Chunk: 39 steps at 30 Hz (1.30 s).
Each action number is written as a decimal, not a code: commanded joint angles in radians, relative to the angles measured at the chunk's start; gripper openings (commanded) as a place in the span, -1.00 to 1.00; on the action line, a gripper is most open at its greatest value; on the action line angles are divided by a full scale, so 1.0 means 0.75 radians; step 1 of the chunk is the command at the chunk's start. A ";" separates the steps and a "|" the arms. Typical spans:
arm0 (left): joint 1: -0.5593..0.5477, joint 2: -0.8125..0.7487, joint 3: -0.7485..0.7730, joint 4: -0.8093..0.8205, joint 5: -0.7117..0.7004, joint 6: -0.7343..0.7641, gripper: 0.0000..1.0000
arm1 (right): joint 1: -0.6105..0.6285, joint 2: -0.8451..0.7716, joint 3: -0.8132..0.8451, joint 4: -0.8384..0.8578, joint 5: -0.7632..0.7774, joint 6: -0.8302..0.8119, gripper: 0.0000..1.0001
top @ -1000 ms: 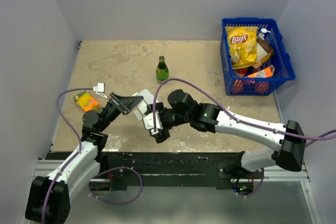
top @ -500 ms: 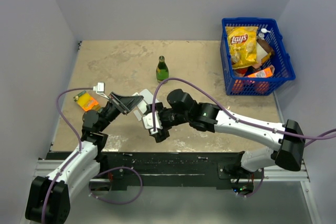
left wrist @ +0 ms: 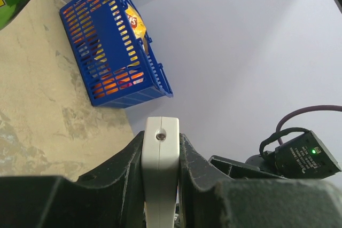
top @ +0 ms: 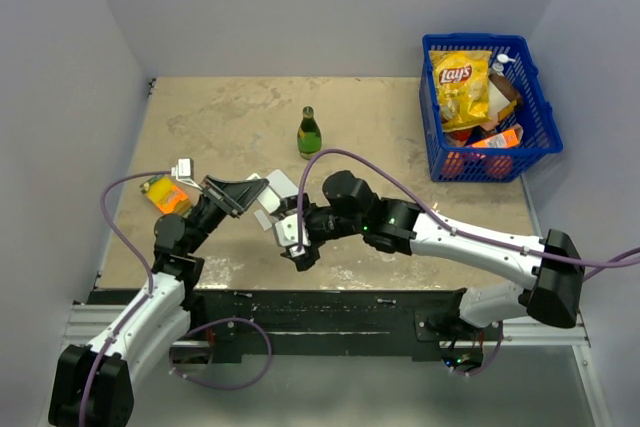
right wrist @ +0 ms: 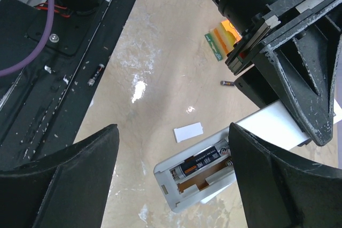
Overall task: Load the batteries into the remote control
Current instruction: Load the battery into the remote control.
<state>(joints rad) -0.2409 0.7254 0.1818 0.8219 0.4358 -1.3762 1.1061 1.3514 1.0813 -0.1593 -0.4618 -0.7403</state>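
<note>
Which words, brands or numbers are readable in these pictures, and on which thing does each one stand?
"Lay's": on the yellow chip bag in the blue basket.
Print on the battery in the remote: too small to read.
Label of the green bottle: too small to read.

You shifted the left gripper point(top: 258, 197) with the remote control point(top: 270, 214) a little upward, and the right gripper point(top: 296, 247) went slightly up too.

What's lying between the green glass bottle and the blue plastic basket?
Nothing: only bare beige tabletop separates green glass bottle and blue plastic basket, in the top view.
</note>
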 commanded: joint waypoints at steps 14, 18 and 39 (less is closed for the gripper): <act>0.018 -0.127 0.017 0.242 -0.096 -0.274 -1.00 | -0.008 0.010 -0.174 -0.047 -0.035 0.122 0.67; 0.018 -0.151 0.009 0.236 -0.125 -0.298 -1.00 | -0.008 0.033 -0.178 -0.035 -0.061 0.128 0.68; 0.149 -0.168 -0.062 0.043 -0.297 -0.639 -1.00 | -0.008 0.135 -0.245 -0.004 -0.059 0.165 0.67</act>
<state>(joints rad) -0.1818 0.5938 0.0929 0.6590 0.3256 -1.6402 1.0943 1.3968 0.9710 0.0971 -0.4889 -0.7055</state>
